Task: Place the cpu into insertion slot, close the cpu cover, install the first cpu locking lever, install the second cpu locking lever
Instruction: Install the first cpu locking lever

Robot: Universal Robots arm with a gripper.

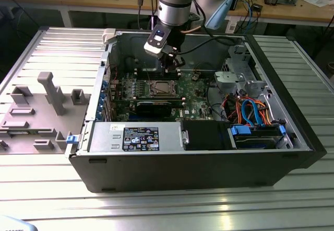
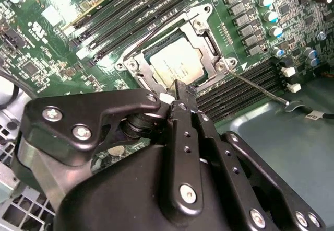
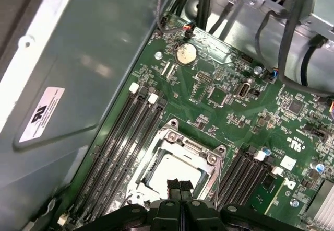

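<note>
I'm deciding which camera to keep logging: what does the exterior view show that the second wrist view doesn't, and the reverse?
The exterior view adds the whole open computer case, the labelled power-supply box and a grey fixture tray at the exterior view's left. The second wrist view adds a thin metal lever angling out from a corner of the cpu cover across the memory slots. Both share the green motherboard, the cpu seated under that closed cover, and the gripper by the cover's edge, jaws shut.

Ribbed metal table (image 1: 156, 210) carries open computer case (image 1: 182, 171); grey fixture plate (image 1: 31, 124) just beside it.
</note>
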